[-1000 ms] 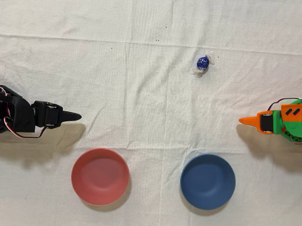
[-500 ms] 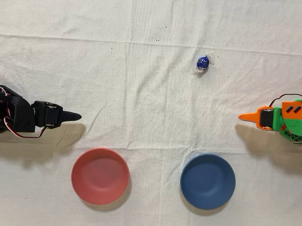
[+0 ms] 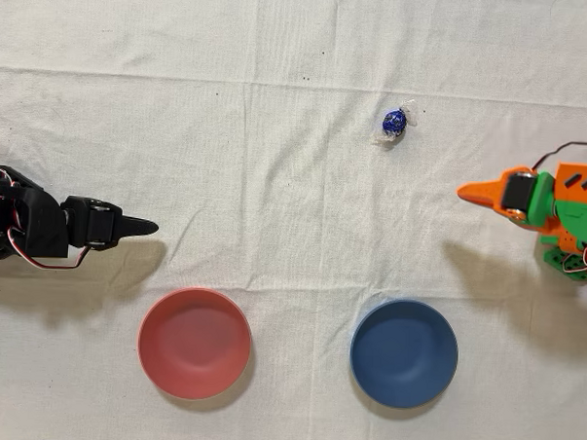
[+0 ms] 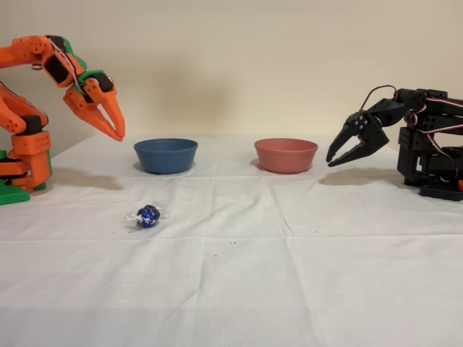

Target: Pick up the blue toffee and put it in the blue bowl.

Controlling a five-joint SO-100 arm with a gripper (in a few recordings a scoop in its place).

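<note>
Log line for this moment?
phase: approach | gripper: shut, raised | blue toffee: on cloth, untouched | blue bowl: empty

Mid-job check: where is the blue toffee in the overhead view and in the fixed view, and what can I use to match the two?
Overhead view: the blue toffee lies on the cloth right of centre, in the upper half, above the blue bowl.
Fixed view: the toffee lies left of centre, nearer the camera than the bowl.
Shared landmark: the blue bowl, the bowl closer to the toffee.
</note>
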